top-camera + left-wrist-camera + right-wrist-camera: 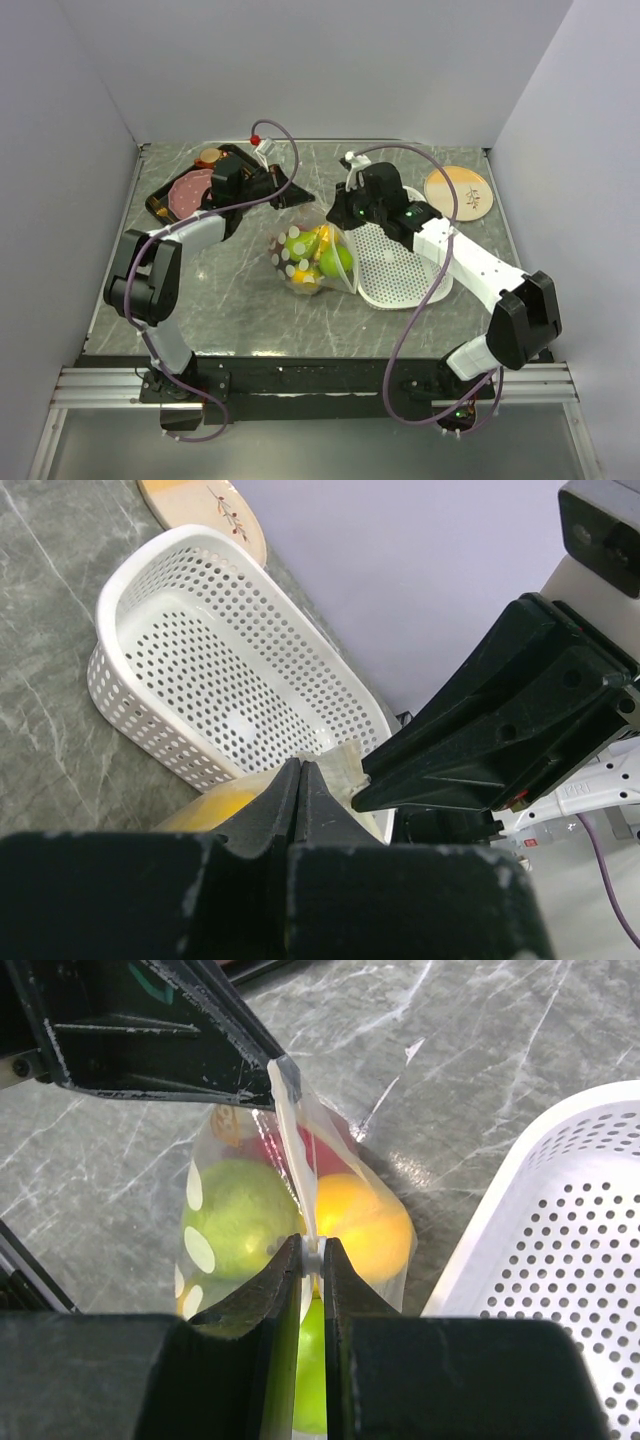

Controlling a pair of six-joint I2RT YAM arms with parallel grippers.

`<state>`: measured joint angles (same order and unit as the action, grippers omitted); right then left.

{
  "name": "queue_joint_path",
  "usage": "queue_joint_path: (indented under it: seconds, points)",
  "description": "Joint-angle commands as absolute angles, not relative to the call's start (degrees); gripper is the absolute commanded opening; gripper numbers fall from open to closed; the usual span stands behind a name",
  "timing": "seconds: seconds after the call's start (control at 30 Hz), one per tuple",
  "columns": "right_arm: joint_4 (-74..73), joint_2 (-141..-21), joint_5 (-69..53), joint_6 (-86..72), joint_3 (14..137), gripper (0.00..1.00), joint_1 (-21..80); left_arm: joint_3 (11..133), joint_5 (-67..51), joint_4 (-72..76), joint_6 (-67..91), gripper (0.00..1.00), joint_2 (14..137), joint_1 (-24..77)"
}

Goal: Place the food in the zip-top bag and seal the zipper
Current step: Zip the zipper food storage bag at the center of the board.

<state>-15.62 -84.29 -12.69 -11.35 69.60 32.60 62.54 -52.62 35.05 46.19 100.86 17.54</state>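
Carefully now: two pinches on one thin strip

Closest to you, the right gripper (312, 1250) is clamped hard on the zipper (290, 1140); the white strip runs up out of its fingers. A little further along that strip, the left gripper (285, 1070) is clenched on it as well. The two tools stand close together with only a short stretch of strip between them.

That is your first risk. Draw the arms apart too firmly and the strip may slip out of one pinch, or the thin plastic may stretch. Bring them closer and the fingers may knock each other.

Under the strip sits the zip-top bag (308, 258), in the middle of the table (200, 310) between the arms. The food is inside, with a green apple (235, 1215) and an orange citrus (360, 1225) pressing against the film. You cannot tell from here whether the zipper is pressed shut along its whole length. If one pinch lets go over an unsealed gap, the fruit's weight could tip the bag and roll pieces out.

Just beyond the bag on the right lies the white basket (395, 265) — a sideways sweep of the right arm could nudge it into the bag.

Further back, the wooden plate (458, 190) and the dark tray (165, 195) are well apart from the work and unlikely to interfere.
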Motion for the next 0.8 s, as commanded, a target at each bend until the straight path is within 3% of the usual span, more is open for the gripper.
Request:
queue_joint_path:
  seconds: [0.0,0.77]
  points:
    - [-19.25,-79.28,-12.3,-11.42,68.2,0.07,32.52,63.11,-47.2,35.86,43.77,0.01,97.74,15.03]
    - [-18.11,-74.18,-14.24,-13.71,62.05,0.07,33.13,64.42,-40.88,25.85,39.38,0.01,95.28,14.24]
